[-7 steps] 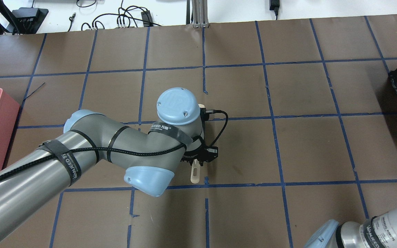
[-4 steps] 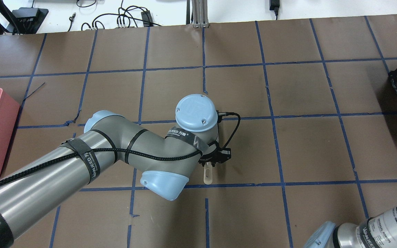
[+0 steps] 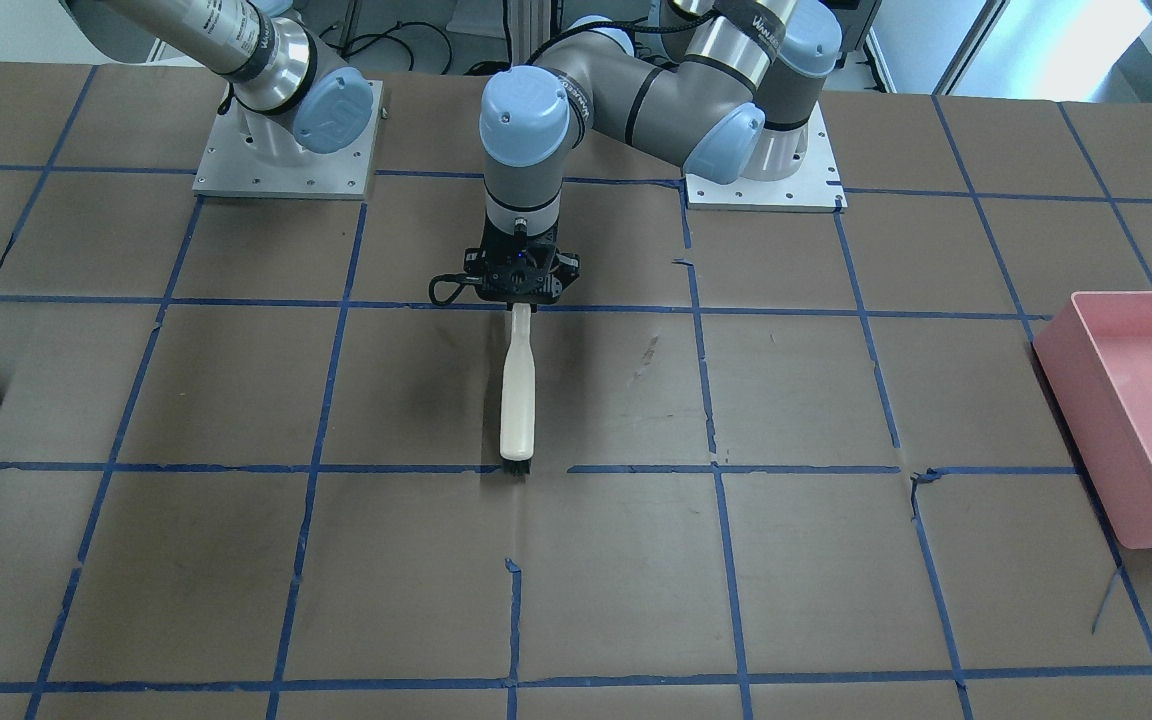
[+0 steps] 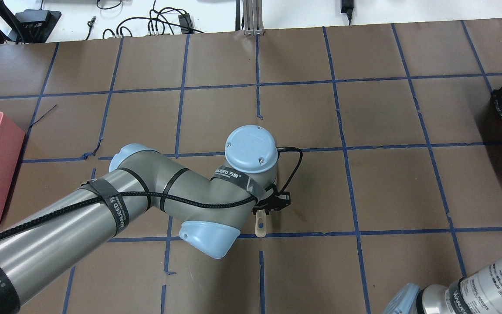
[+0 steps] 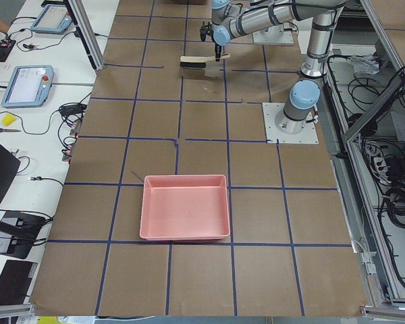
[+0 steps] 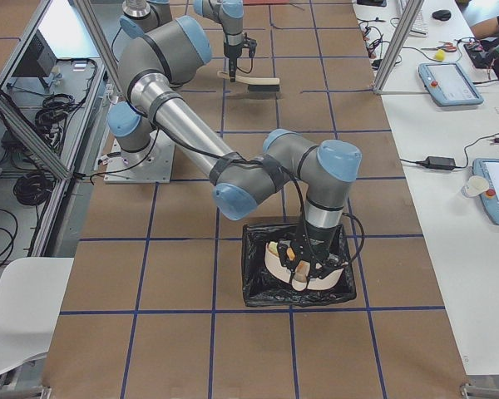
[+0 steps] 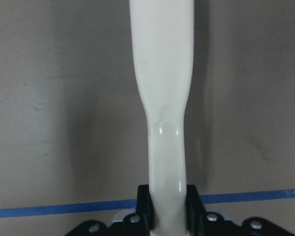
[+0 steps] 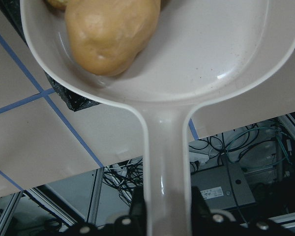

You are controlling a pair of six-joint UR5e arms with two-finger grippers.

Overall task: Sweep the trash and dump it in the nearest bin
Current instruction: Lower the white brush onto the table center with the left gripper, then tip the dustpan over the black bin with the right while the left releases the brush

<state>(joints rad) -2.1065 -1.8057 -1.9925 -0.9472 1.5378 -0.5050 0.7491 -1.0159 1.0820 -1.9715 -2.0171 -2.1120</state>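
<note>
The right gripper (image 8: 167, 209) squeezes the handle of the white scoop (image 8: 211, 64), held over the black bin (image 6: 254, 266). The left gripper (image 3: 519, 290) squeezes the white brush (image 3: 517, 395), held flat and low over the table (image 3: 836, 400). The tan lump (image 8: 110, 34) lies in the scoop. Another bit (image 8: 54, 4) beside it is cut off by the picture's edge.

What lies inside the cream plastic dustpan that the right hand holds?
A tan-orange potato-shaped lump lies in the cream plastic dustpan, near its rear wall. A second brownish piece shows at the picture's top edge. The pan's front is out of frame, so other trash cannot be seen.
</note>
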